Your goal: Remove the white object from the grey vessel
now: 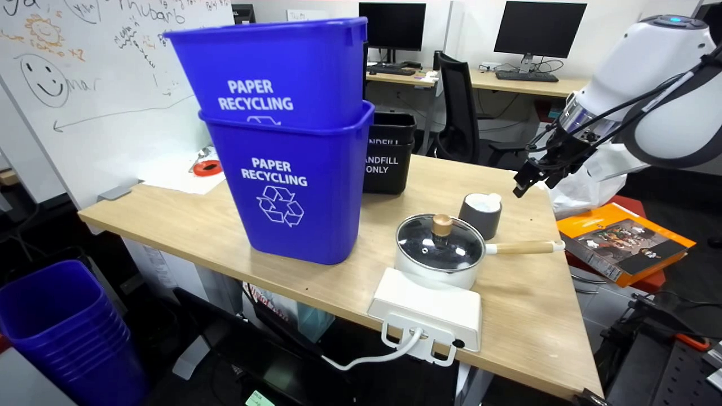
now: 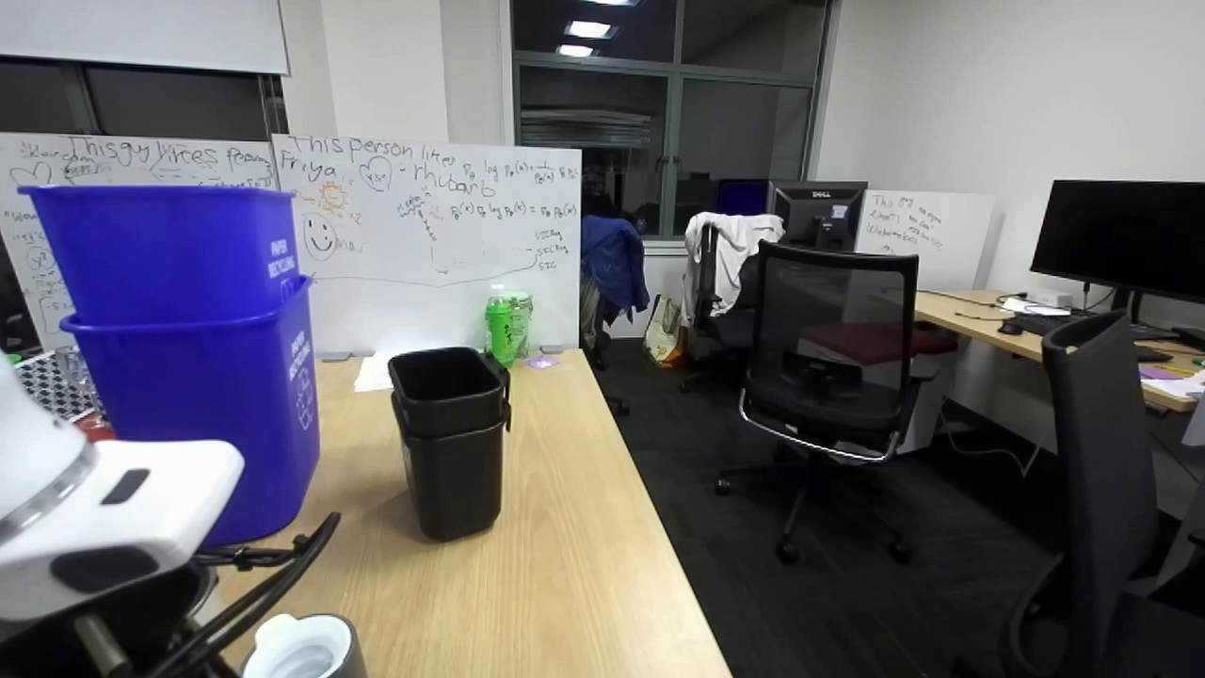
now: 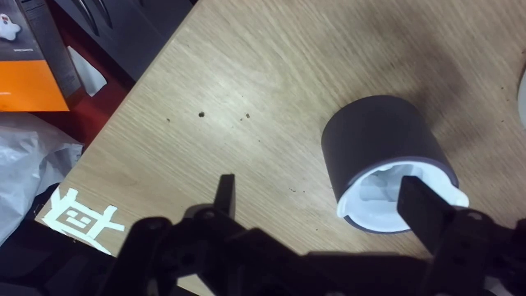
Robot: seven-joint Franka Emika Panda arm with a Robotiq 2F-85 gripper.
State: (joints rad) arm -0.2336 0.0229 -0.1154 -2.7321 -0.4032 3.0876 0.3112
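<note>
The grey vessel is a dark cup standing upright on the table. It also shows in an exterior view at the bottom edge and in the wrist view. The white object sits inside it as a liner, with lips over the rim. It also shows in an exterior view and in the wrist view. My gripper is open and empty, above the table and apart from the vessel. In the wrist view, the right finger overlaps the vessel's mouth and the left finger is over bare wood.
A lidded white pot with a wooden handle stands beside the vessel, with a white device near it. Stacked blue bins and black bins stand on the table. An orange box lies beyond the table edge.
</note>
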